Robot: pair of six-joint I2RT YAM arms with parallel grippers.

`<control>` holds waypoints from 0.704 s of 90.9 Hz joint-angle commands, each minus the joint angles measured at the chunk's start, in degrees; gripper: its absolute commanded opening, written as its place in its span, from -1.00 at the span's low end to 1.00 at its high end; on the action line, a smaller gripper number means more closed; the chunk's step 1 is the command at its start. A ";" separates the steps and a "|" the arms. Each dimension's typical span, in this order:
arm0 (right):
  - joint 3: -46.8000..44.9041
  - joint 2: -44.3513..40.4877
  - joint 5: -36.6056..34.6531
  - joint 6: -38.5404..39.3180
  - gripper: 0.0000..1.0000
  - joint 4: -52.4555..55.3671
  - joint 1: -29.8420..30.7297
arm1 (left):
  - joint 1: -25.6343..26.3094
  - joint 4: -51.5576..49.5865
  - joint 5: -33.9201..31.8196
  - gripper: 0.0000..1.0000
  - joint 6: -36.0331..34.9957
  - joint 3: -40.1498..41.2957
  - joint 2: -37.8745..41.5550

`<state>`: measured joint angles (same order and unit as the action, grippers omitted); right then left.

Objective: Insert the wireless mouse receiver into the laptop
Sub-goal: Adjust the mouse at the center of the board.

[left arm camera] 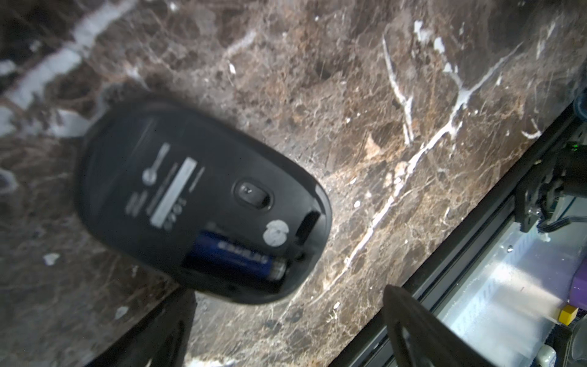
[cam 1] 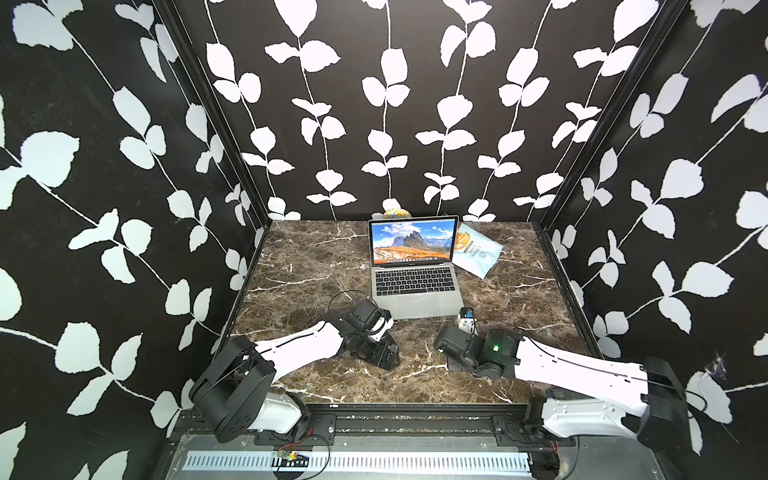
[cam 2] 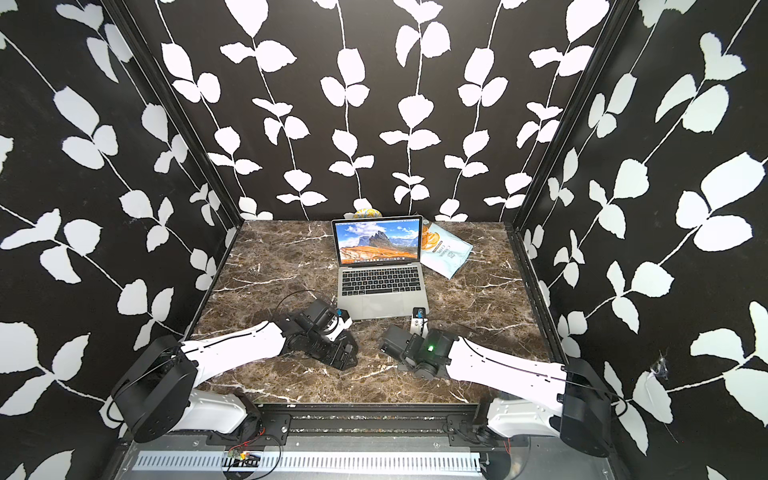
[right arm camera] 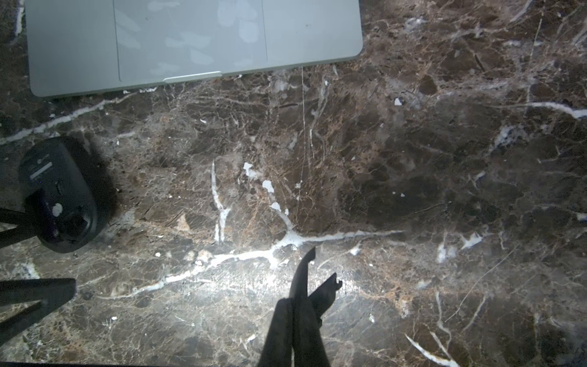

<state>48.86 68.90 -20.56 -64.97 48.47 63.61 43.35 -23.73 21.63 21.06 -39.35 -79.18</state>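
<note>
Left hand [cam 1: 384, 353] hangs low over the bench [cam 1: 307, 266] in both top views and hides the wireless mouse beneath it. The right hand [cam 1: 466, 318] points toward the near right corner of the laptop [cam 1: 415, 286].

From the left wrist, the left hand [left arm camera: 286, 295] stands wide open and empty. The wireless mouse [left arm camera: 197, 203] lies underside up on the bench just ahead of its fingers [left arm camera: 409, 317], with the cover off, the blue battery [left arm camera: 235, 257] bared and a dark slot [left arm camera: 306, 224] beside it.

From the right wrist, the right hand [right arm camera: 324, 267] is pinched shut; whether the receiver sits between its tips I cannot tell. That receiver should be tiny, light, stiff and slick, so it is best pinched by its plastic cap with the plug left free. The mouse itself would likely skate on the polished stone.
</note>
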 commanded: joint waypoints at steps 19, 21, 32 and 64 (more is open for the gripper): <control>-1.89 -5.94 -1.39 4.46 -1.00 -0.15 -2.72 | 1.37 -12.87 1.56 0.91 -1.12 -5.22 3.81; -1.81 -6.74 -1.41 5.04 -1.00 -0.35 -3.11 | 1.45 -15.09 1.33 0.91 -1.66 -6.16 4.66; -2.84 -10.92 0.08 8.32 -1.00 -3.28 -5.39 | 1.55 -25.76 -1.86 0.91 -7.13 -13.41 8.83; -8.27 -18.68 12.56 17.80 -1.00 -16.10 -15.83 | 3.08 -14.45 -25.48 0.93 -16.21 -7.92 11.39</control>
<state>41.19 51.94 -12.60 -51.64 37.95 49.95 45.08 -38.57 6.39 7.09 -48.47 -63.94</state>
